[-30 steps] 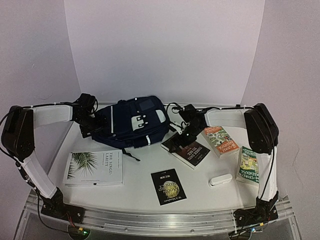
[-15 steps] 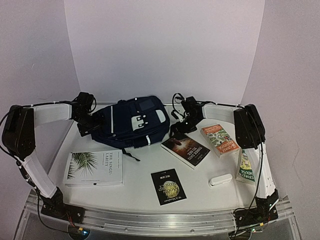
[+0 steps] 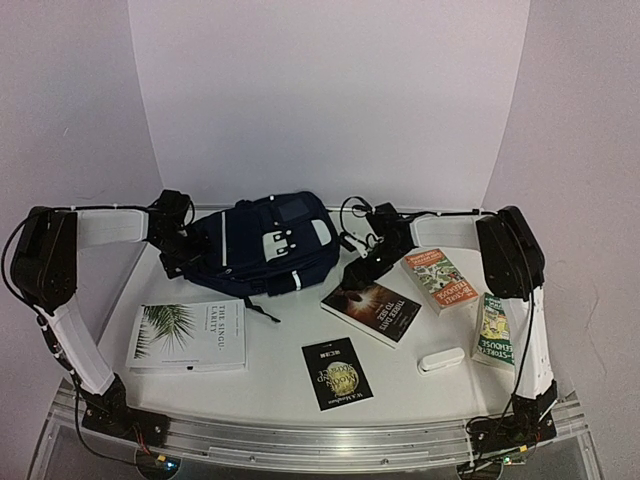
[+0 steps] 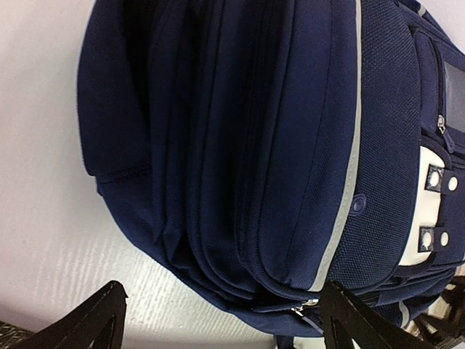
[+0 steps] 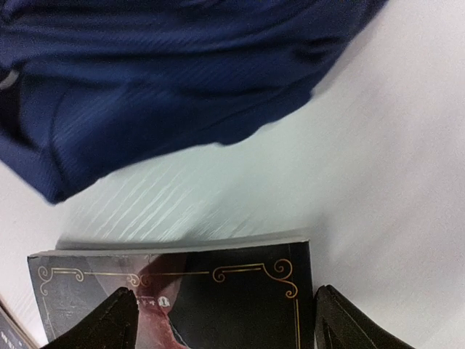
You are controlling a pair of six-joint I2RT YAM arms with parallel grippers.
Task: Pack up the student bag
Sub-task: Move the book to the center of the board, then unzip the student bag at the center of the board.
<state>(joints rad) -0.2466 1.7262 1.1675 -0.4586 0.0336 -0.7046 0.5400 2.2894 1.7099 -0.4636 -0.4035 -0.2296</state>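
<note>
the student bag (image 3: 265, 245) lies at the back of the tabletop (image 3: 280, 352) between both arms, its left end just ahead of the wide left claw (image 3: 173, 262), while the right claw (image 3: 366, 268), also spread wide, hangs over the dark book (image 3: 378, 310) beside it.

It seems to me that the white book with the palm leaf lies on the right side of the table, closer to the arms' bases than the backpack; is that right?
Not quite: the white book lies on the left side of the table, not the right. It is indeed closer to the arms' bases than the backpack. The top view shows this.
</note>
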